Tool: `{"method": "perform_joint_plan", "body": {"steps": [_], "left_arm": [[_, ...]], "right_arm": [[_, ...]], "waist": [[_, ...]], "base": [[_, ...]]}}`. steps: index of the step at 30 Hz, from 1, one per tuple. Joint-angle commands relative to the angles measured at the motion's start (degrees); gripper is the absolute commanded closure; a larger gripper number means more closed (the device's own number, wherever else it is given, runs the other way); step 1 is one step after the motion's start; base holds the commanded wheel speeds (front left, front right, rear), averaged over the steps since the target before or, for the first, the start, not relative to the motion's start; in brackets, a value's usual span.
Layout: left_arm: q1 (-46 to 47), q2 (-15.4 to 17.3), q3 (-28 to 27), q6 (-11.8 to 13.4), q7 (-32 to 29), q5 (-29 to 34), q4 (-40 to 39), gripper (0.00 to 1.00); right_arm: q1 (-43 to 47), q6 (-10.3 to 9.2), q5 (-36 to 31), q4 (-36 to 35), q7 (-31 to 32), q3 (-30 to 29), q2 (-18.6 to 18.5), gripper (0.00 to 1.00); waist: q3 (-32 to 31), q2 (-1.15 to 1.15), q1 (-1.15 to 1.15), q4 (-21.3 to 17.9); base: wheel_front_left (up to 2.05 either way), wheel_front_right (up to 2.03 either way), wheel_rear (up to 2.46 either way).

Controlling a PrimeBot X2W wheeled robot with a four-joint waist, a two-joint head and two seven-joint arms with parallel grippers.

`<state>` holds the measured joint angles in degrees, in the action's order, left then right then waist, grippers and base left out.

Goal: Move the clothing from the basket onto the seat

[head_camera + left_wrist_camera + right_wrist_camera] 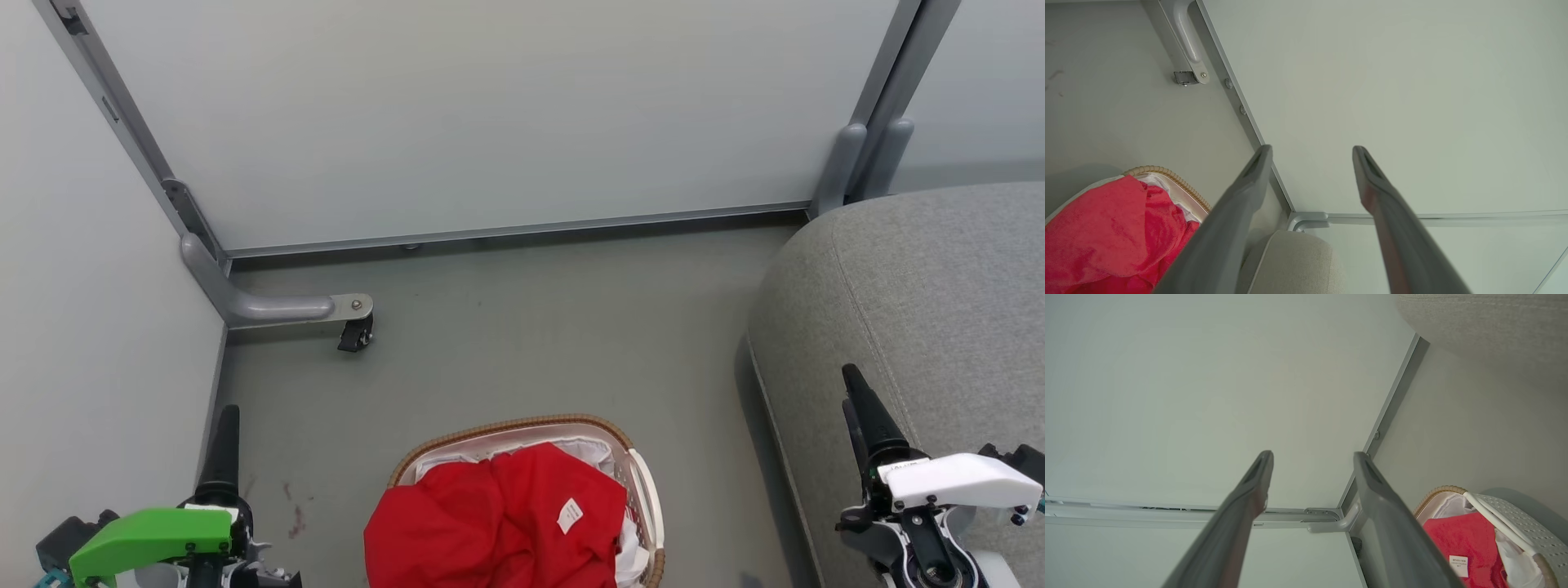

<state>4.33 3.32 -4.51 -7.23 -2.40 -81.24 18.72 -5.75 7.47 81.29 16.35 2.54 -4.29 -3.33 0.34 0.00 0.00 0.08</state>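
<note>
Left gripper (1312, 148) spread | right gripper (1312, 454) spread | clothing (498, 523) in basket (508, 425)

Basket (506, 425) on floor (531, 327), low centre, clothing (498, 523) heaped in it. Seat (939, 286) to its right, a gap between. Left pincer (229, 425) left of basket; right pincer (857, 392) over seat. Caster (355, 333) behind, left.

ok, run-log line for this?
phase: pre-grasp | left gripper: open, empty | right gripper: open, empty | clothing: in basket | seat: right of basket
</note>
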Motion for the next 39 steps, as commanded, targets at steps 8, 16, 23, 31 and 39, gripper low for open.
{"method": "perform_joint_plan", "body": {"steps": [8,16,23,31,39], "left_arm": [[2.6,0.9,0.3,-0.1,2.4,12.7,-0.9,0.0],[3.1,1.5,1.8,-0.1,4.2,22.6,-0.1,0.0],[3.2,2.3,3.0,0.7,5.6,30.3,0.2,0.0],[2.6,2.9,4.0,1.8,7.2,36.9,1.1,0.0],[1.9,3.6,4.8,2.7,8.6,43.0,0.3,0.0]], "right_arm": [[-2.8,0.02,-12.2,-1.8,-2.5,1.8,-1.0,0.0],[-3.5,0.02,-20.5,-1.2,-4.3,2.9,-1.1,0.0],[-3.8,0.02,-28.1,-1.0,-5.7,3.3,-1.3,0.0],[-3.6,0.02,-35.6,-1.1,-7.3,3.6,-1.3,0.0],[-3.3,0.02,-41.3,-1.3,-8.7,3.6,-1.7,0.0]], "waist": [[0.0,0.0,0.0,0.1],[0.0,0.0,0.0,0.0],[0.1,0.0,0.0,0.1],[0.0,0.0,0.0,0.1],[0.0,0.0,0.0,0.1]], "base": [[0.0,0.0,0.0],[0.0,0.0,0.0],[0.0,0.0,0.0],[0.0,0.0,0.0],[0.0,0.0,0.0]]}}
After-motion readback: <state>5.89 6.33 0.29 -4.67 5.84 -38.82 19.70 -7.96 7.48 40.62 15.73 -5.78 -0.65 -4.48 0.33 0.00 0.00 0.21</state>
